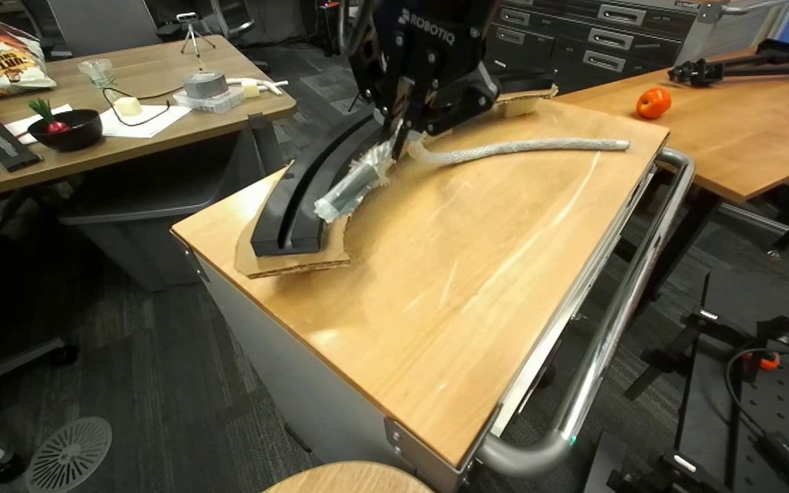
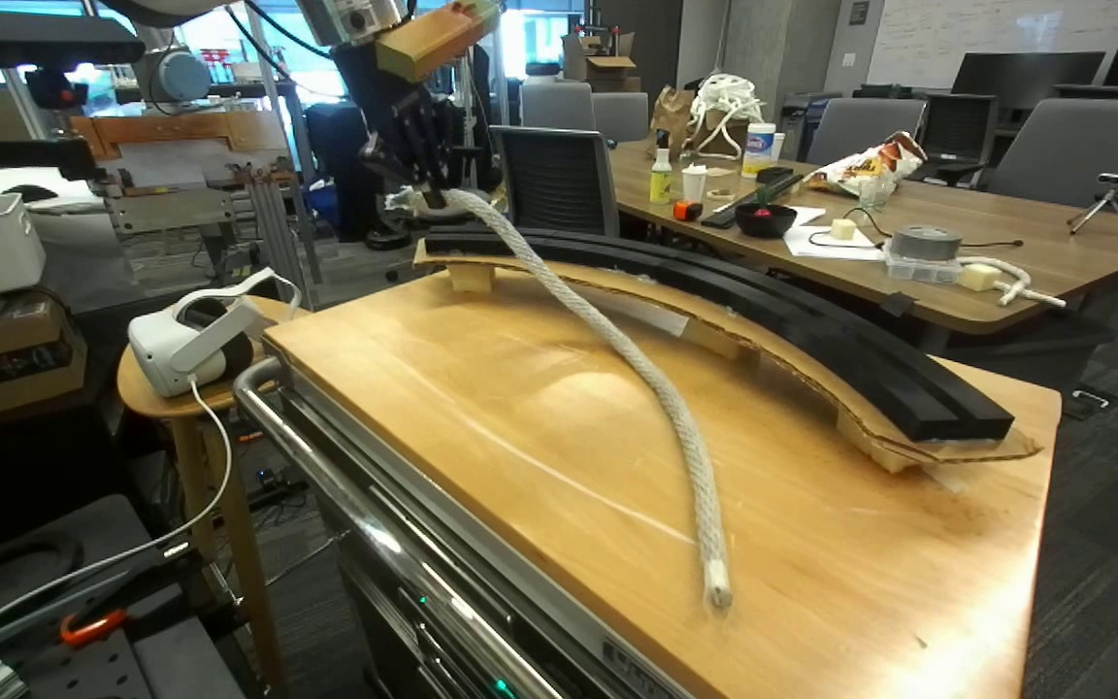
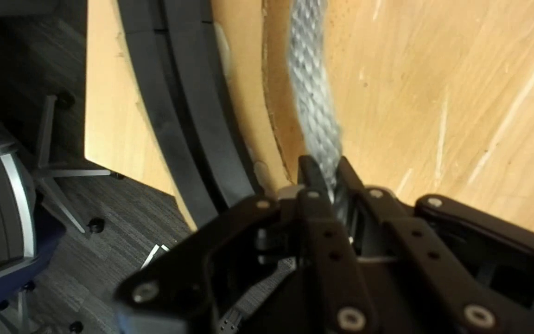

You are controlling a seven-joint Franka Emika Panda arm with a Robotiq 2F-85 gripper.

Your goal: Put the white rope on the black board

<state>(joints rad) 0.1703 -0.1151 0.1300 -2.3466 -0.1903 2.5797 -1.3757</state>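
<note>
In an exterior view, the white rope (image 2: 700,466) rises from a wooden tabletop (image 2: 520,437), inside the curve of the black board (image 2: 792,330), to a robot gripper (image 2: 435,199) clamped around it near one end. Beyond stands a desk (image 2: 1064,260) with a snack bag (image 2: 865,172).

VR headset (image 2: 176,354) is seen on rd. stool (image 2: 142,396); orange-red fruit (image 1: 653,103) on wooden tbl. (image 1: 750,130); chip bag (image 1: 9,65) & blk. bowl (image 1: 69,137) on brn. desk (image 1: 155,66).
</note>
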